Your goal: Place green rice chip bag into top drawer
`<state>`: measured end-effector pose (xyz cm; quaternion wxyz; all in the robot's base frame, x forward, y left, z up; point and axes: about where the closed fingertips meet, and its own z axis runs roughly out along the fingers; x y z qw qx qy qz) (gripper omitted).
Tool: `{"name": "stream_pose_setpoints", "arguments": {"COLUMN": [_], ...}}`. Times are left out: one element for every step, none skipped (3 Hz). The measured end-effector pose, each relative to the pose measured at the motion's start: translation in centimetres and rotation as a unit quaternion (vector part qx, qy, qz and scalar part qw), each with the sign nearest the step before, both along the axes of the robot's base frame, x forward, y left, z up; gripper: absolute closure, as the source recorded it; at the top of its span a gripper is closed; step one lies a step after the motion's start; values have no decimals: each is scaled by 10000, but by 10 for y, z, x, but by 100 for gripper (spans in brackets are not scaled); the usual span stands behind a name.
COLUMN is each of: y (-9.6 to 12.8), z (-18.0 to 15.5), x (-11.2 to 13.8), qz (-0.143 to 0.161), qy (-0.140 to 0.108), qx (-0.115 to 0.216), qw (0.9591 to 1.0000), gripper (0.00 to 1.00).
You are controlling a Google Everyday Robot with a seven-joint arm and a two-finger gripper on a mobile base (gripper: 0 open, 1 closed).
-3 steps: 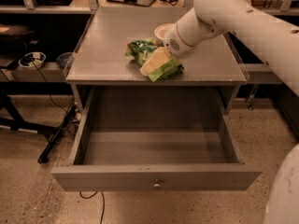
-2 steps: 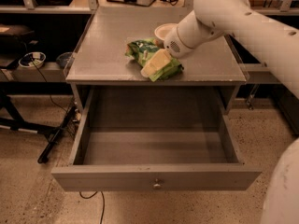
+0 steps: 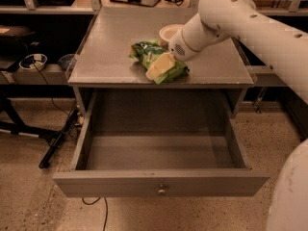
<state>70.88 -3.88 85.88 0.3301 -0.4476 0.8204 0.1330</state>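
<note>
on crinkly green bag (image 3: 146, 52), end effector (image 3: 161, 67)

Worktop (image 3: 110, 57): grey, flat, square-edged, forming the top of the cabinet. Two items lie directly on it. The green rice chip bag (image 3: 144, 49) rests crumpled about midway across, near the front edge. A white bowl (image 3: 167, 32) stands just behind it, partly hidden by the arm. The gripper (image 3: 161, 67) sits on the bag

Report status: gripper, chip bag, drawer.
Gripper down on green rice chip bag, on the cabinet top. Bag not yet in top drawer, which stands open below. White bowl just behind bag.
</note>
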Motion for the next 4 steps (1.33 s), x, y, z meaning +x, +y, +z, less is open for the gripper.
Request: {"name": "stream_pose_setpoints", "arguments": {"y": [0, 0, 0, 0], "z": [0, 0, 0, 0], "x": [0, 0, 0, 0], "qz": [0, 1, 1, 1], "qy": [0, 0, 1, 1], "qx": [0, 0, 0, 0], "qw": [10000, 10000, 10000, 10000], "gripper": [39, 63, 94, 100]}}
